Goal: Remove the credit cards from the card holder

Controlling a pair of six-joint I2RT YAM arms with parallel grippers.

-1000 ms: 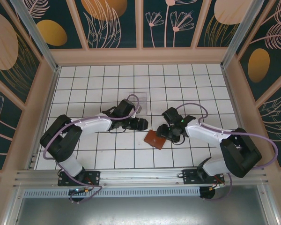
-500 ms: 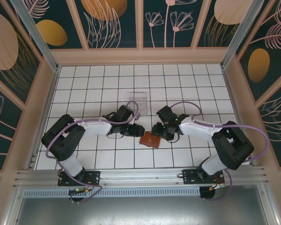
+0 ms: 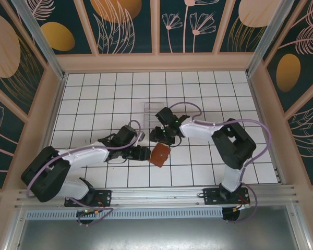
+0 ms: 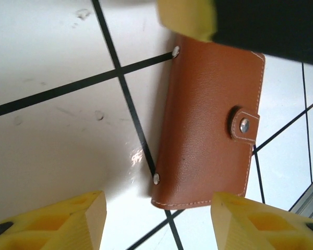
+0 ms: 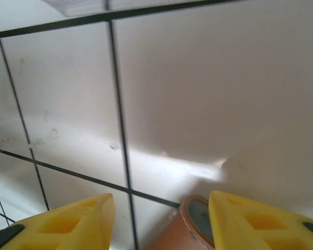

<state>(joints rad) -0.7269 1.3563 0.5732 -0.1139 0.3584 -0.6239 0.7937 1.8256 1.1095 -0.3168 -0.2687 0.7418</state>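
1. Left gripper [image 4: 156, 211] had its yellow fingers [image 4: 68, 221] spread wide and pinched nothing; the right-hand fingertip met the leather's near edge in its wrist view
2. Just ahead of it, in line with the gap, the card holder [image 4: 208, 125] lay closed on the tiled floor [image 4: 57, 146], strap snapped shut, its near corner reaching in between the fingertips
3. Right gripper [image 5: 159, 208] was spread too, with the holder's rounded edge rising between its fingers, close beside the right-hand one; I could not tell whether it touched
4. From the left wrist, one yellow fingertip [image 4: 188, 18] of the right gripper sat at the holder's far edge, opposite the left gripper
5. From above, the two grippers flanked the holder, both just beside it
6. A clear tray [image 3: 154, 109] lay beyond the right gripper, apart from it
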